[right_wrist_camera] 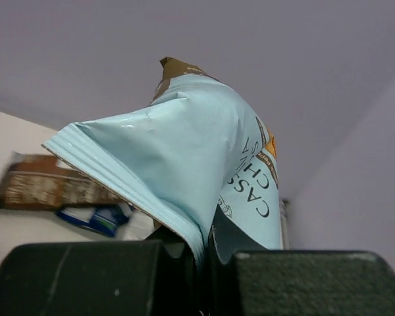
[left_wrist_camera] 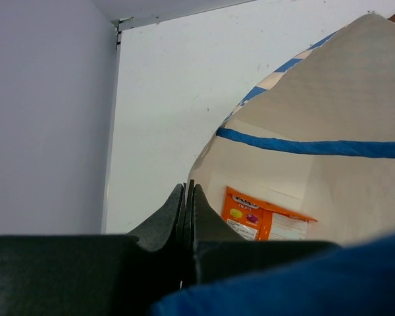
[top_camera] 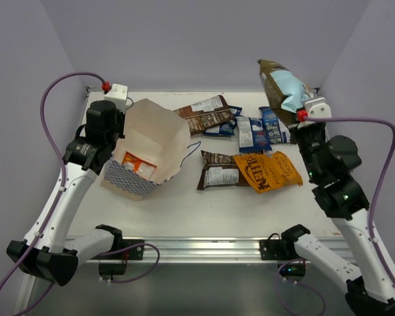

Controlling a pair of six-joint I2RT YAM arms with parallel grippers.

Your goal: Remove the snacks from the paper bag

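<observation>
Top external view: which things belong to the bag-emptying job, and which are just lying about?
Job: paper bag, held by the left gripper; orange packet inside it; light blue packet in the right gripper; brown packets, dark blue packets and orange-yellow packet on the table.
Lying about: purple cables; aluminium rail.

Top external: high, behind arm bases, looks down and forward over whole table [top_camera: 184, 210]; far, wide. Left wrist: low, very near, looks past left gripper [left_wrist_camera: 188, 197] along paper bag [left_wrist_camera: 329, 112] toward back wall corner. Right wrist: tilted upward over right gripper [right_wrist_camera: 207, 240], close on light blue packet [right_wrist_camera: 178, 158] (fills much of frame). Shared: paper bag with orange packet [left_wrist_camera: 263, 214], top and left; light blue packet and brown packet [right_wrist_camera: 46, 187], top and right.
</observation>
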